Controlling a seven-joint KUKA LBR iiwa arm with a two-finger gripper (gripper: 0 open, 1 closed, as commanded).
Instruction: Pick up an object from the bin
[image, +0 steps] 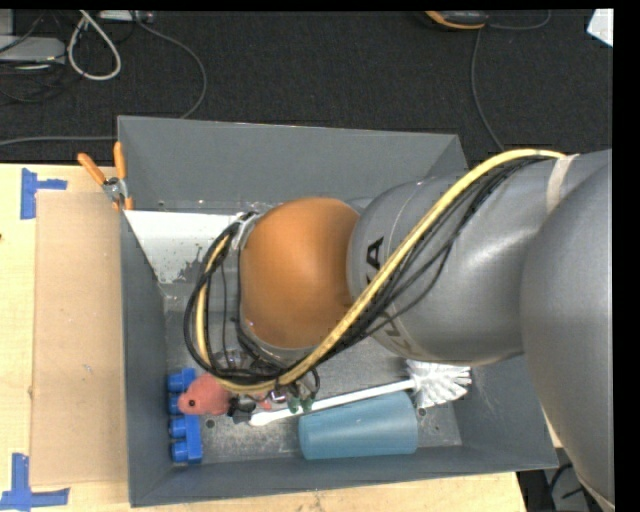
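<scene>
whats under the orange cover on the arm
Peeking out at the lower edge of the orange cover: a pink object, a blue knobbed piece and a white brush handle end. Whatever lies directly beneath is hidden.

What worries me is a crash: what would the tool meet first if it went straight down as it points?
Probably the left end of the white brush handle, beside the pink lump, right under the tool. The arm's orange cover hides the depth, so it's uncertain.
</scene>
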